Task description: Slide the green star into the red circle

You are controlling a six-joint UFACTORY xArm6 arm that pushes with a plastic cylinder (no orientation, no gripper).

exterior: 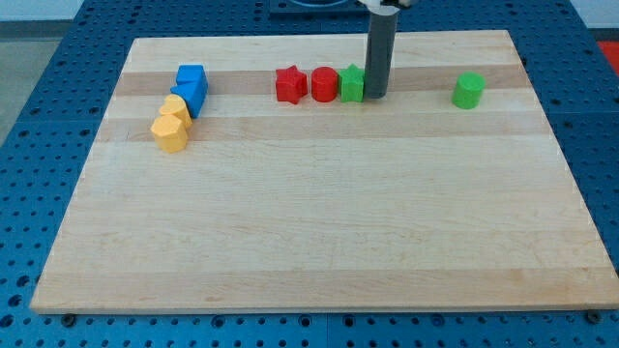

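Note:
The green star [351,84] sits near the view's top centre, touching the right side of the red circle [324,84]. My tip [374,96] stands directly against the green star's right side. A red star [290,84] lies just left of the red circle. The three blocks form a tight row.
A green block [468,90], shape unclear, sits at the view's upper right. Two blue blocks [191,87] and two yellow blocks [171,124] cluster at the upper left. The wooden board [319,222] lies on a blue perforated table.

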